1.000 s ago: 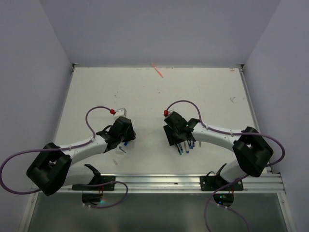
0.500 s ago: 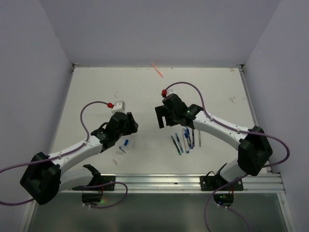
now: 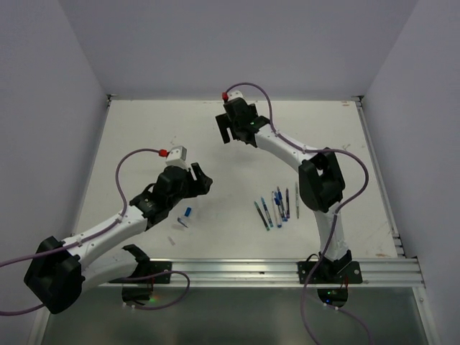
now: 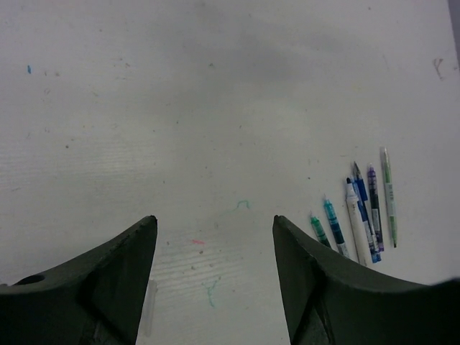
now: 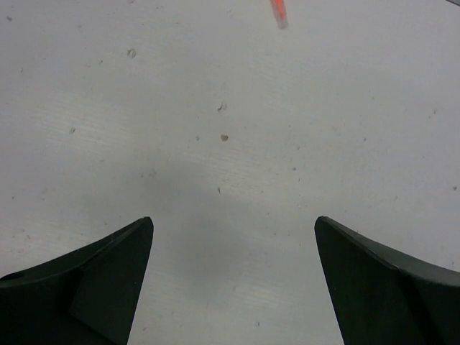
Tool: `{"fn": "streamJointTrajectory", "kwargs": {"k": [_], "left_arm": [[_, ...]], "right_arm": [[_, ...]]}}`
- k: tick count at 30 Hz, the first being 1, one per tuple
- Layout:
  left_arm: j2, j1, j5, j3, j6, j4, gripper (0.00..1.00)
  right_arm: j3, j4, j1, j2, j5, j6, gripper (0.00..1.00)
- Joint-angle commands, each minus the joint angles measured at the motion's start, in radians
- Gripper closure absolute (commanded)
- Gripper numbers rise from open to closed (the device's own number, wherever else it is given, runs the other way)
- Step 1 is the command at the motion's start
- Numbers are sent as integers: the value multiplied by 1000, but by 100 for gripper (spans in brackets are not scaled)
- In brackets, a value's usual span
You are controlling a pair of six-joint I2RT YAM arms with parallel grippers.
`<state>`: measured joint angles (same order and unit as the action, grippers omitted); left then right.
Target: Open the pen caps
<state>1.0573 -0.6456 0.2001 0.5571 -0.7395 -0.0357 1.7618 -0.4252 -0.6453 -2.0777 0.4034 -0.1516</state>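
Several uncapped pens (image 3: 277, 207) lie side by side right of the table's middle; they also show at the right of the left wrist view (image 4: 359, 215). A small blue pen cap (image 3: 187, 213) rests on the table just below my left gripper (image 3: 203, 180), which is open and holds nothing (image 4: 212, 219). A clear cap-like tube (image 4: 147, 309) lies by its left finger. My right gripper (image 3: 224, 133) hovers near the back of the table, wide open and empty (image 5: 233, 219). A blurred orange-red piece (image 5: 279, 13) lies ahead of it.
The white table (image 3: 144, 136) carries ink marks and specks. A metal rail (image 3: 244, 272) runs along the near edge, and grey walls close in the sides and back. The right arm's elbow (image 3: 316, 180) stands just right of the pens.
My right arm swung from the pens to the back of the table, opening wide and leaving the pens down. My left gripper opened further and rose away from the blue cap.
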Motion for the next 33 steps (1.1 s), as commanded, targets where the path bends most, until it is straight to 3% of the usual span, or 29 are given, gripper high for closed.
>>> {"fn": "streamJointTrajectory", "kwargs": {"k": [1,5,8,15,20,33], "left_arm": [[-33,-11,-28,-22,11,88,32],[-52,-17,-36,-37,26,96,31],[-77,-17,-25,-46,34,97,31],[-97,-19,-8,-89,22,148,31],[-53,-19,-1,-57,31,161,31],[-29,-19,15,-14,37,174,31]], "right_arm": [[167,88,67,-82,-43,133,1],[478,-3,173,-299,-318,144,1],[597,-1,205,-413,-369,184,2],[691,92,279,-553,-498,86,1],[876,39,279,-682,-499,90,1],[903,94,240,-760,-440,195,10]]}}
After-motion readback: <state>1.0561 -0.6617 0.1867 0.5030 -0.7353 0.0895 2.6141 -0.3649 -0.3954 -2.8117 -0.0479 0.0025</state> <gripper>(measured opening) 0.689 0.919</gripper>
